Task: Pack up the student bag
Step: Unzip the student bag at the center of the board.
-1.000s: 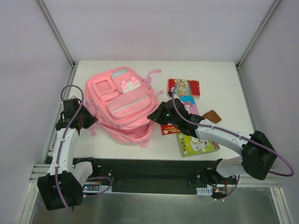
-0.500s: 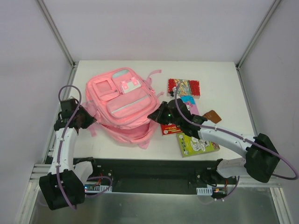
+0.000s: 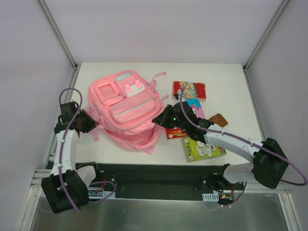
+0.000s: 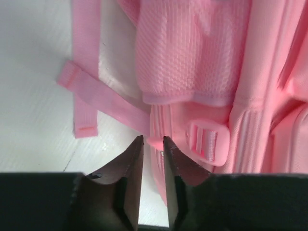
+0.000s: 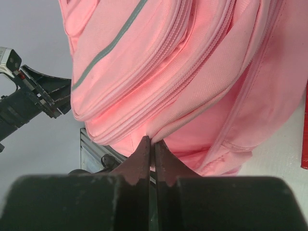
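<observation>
pink webbing (image 4: 110, 103): runs up to the very tips of the left gripper (image 4: 152, 139), a buckle (image 4: 208, 143) just right of them.
left gripper: jaws a crack apart, looser than a second ago; cannot tell whether they still pinch.
right gripper (image 5: 150, 141): clamped on a fold of the student bag (image 3: 126, 108), unchanged.
meaning: bag stretched between both grippers; the left hold seems to be letting go, so packing has probably not begun.
</observation>
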Controlling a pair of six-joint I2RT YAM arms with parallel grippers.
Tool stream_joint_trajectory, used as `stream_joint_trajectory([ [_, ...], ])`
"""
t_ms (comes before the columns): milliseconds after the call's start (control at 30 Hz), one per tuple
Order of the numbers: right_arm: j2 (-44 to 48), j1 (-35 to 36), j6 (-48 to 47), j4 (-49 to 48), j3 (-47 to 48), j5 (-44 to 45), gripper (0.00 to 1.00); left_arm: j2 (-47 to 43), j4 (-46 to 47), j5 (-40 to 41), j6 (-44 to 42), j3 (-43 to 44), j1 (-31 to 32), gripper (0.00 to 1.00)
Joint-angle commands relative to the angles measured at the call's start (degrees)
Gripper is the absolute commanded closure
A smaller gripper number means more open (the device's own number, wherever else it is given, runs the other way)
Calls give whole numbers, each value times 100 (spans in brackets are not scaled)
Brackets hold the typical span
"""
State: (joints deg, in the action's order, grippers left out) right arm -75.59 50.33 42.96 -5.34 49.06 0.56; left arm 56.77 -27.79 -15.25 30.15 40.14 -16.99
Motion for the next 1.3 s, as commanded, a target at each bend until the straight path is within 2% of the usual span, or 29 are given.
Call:
stream_joint_trajectory([
  [0,63,-119,-174,-98,235,41,99,-87,283,163,-334,240,-173,65],
  [33,36,-119,-165,-98,253,32,99,-140,266,-12,-378,222,-164,39],
  [67,-25,-119,-174,-98,279,15,99,-279,257,-48,-387,222,-173,28],
  [167,-148,-119,-200,-98,385,-12,99,-709,204,-285,-422,178,-164,9],
  [233,-201,-119,-209,-107,446,-3,99,-956,204,-557,-379,152,-173,3],
  [267,-289,-119,-209,-125,464,-3,99,-1158,195,-1002,-335,152,-173,1],
  [433,-465,-119,-200,-204,578,-249,99,-1651,178,-1990,131,-14,-68,1],
  [500,-518,-128,-218,-213,640,-275,99,-1845,160,-2044,228,-33,343,1],
  [567,-553,-119,-235,-221,701,-284,99,-1950,116,-1913,385,-32,783,1],
  [600,-553,-111,-235,-221,702,-267,99,-1968,116,-1712,569,-33,1351,1],
  [667,-544,-111,-235,-300,702,-249,99,-2047,107,-1325,781,-50,1873,1],
  [833,-544,-102,-183,-441,693,-188,99,-2643,239,-702,2213,-734,2857,1],
  [933,-509,-76,-157,-459,684,-135,99,-2873,239,-479,2653,-1059,3070,1],
  [1033,-500,-49,-156,-476,693,-117,99,-2594,230,-506,2943,-1166,3245,1],
  [1133,-483,-5,-148,-529,676,-91,99,-2382,256,73,3163,-1096,3615,2],
  [1267,-404,47,-113,-529,640,111,99,-2250,625,530,3365,-956,3677,1],
])
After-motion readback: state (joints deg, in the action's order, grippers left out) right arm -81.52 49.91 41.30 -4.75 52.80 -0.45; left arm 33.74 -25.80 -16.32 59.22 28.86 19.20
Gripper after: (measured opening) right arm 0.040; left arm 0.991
